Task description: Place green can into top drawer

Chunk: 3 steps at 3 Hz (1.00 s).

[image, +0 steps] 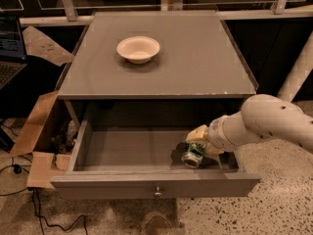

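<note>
White arm (266, 121) reaches in from the right, tool (198, 144) low, pointing left.
</note>
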{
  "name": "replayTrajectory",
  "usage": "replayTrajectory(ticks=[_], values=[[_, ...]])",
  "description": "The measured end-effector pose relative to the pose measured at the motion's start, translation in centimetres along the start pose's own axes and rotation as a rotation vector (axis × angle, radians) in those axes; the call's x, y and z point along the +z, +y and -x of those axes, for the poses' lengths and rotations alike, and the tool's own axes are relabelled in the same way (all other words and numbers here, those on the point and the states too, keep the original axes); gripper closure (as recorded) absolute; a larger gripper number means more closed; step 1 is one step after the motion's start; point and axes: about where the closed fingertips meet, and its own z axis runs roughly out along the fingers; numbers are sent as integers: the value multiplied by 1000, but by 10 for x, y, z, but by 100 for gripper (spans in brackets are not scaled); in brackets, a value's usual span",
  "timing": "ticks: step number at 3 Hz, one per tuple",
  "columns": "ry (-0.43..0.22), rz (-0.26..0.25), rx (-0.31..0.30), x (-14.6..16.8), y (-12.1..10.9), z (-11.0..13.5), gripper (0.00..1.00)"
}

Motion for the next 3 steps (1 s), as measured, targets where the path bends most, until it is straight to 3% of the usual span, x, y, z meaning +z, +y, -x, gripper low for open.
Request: replayTrajectory(ticks=[1, 2, 3], values=[[0, 0, 0, 0, 0, 0, 13], [0, 0, 0, 0, 0, 0, 0], [0, 0, 0, 0, 0, 0, 0]])
